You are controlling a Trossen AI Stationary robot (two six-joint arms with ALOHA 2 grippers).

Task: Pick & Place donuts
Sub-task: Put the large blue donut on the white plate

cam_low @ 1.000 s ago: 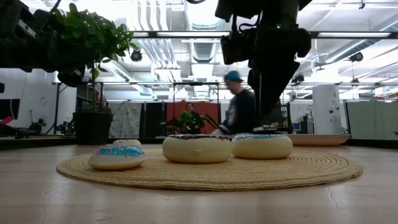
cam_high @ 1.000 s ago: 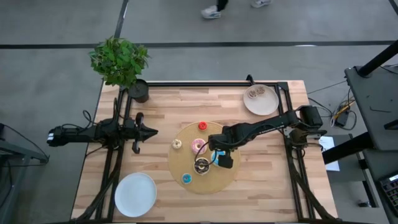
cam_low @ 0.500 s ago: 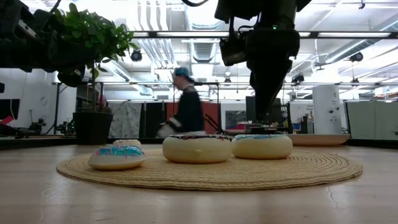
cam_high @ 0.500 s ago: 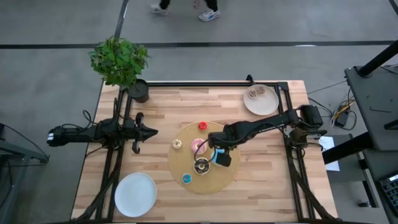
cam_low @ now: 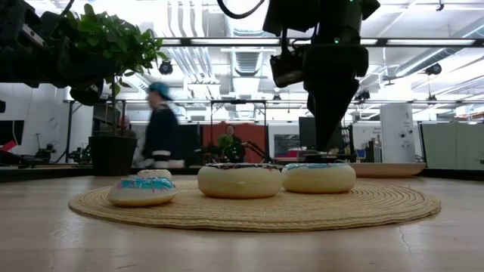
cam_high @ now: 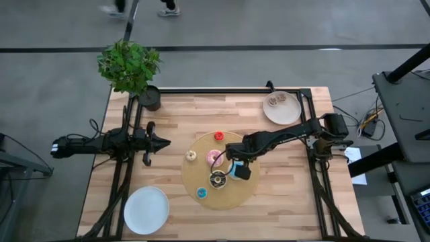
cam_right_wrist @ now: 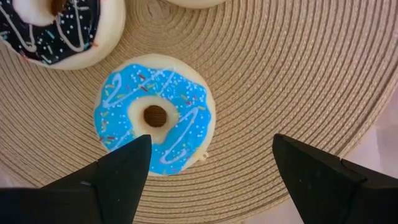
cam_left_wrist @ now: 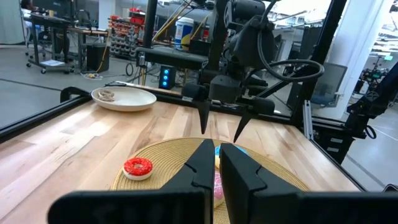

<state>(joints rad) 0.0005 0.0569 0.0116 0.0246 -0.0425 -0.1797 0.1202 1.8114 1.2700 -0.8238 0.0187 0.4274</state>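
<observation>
Several donuts lie on a round woven mat [cam_high: 236,195]: a red one [cam_high: 218,136], a small cream one [cam_high: 191,156], a pink one [cam_high: 215,158], a chocolate one [cam_high: 218,179] and a small blue one [cam_high: 201,193]. A light blue donut [cam_right_wrist: 154,115] lies flat on the mat beside the chocolate one [cam_right_wrist: 50,25]. My right gripper [cam_right_wrist: 211,140] hangs open over it and points down, one finger over the donut's edge and the other out over bare mat. My left gripper [cam_high: 161,142] waits shut and level at the table's left side.
One white plate [cam_high: 146,210] sits at the near left corner. Another [cam_high: 282,109] at the far right holds small pale rings. A potted plant [cam_high: 129,67] stands at the far left corner. A person [cam_low: 160,128] walks through the room behind the table.
My right gripper has rolled a little about its own pointing line while staying open over the light blue donut. The donuts have not moved. The person in the background has walked from right to left.
</observation>
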